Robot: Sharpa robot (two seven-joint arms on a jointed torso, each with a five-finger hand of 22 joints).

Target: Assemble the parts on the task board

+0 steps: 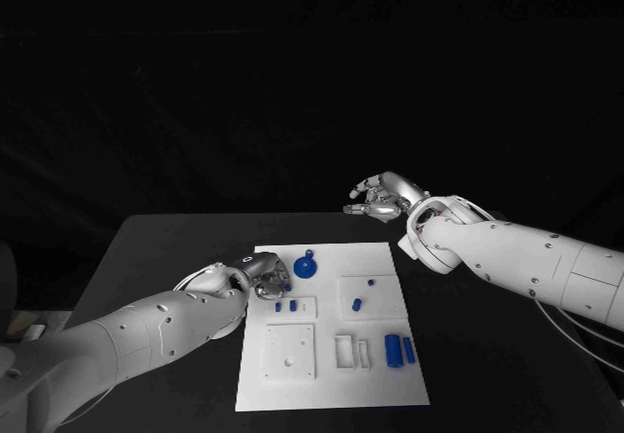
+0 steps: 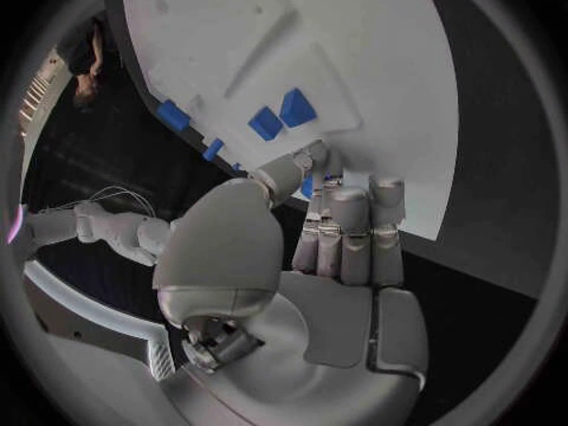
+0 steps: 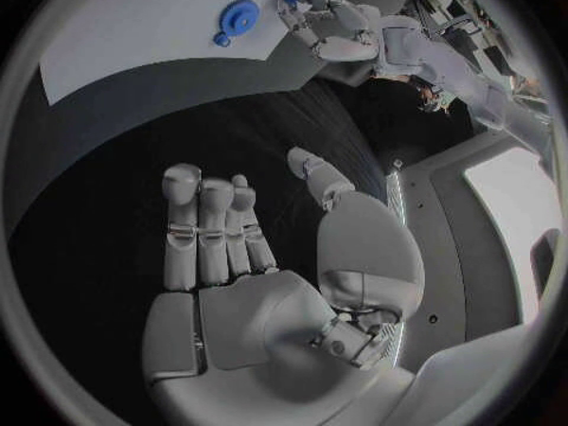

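The left hand [image 1: 264,273] is reaching over the left edge of the board [image 1: 332,388], its fingers opening beside the small blue pegs [image 1: 294,306] there. The left wrist view shows a bit of blue between thumb and fingers, but I cannot tell whether a part is truly pinched or merely lying behind them. The right hand [image 1: 381,198] is hanging beyond the board's far right corner, over the black table [image 1: 156,253], fingers spread and holding nothing.

The blue parts are lying scattered on the board: a round disc [image 1: 306,266] at the far edge just right of the left hand, two small pieces [image 1: 362,294] on the far right block, and two bars [image 1: 399,348] at the near right beside open slots.

By my reading, the step in hand is the left hand's release of a peg at the board's left side. The next move is calling for opening the fingers, then drawing the hand clear of the neighbouring peg and disc.
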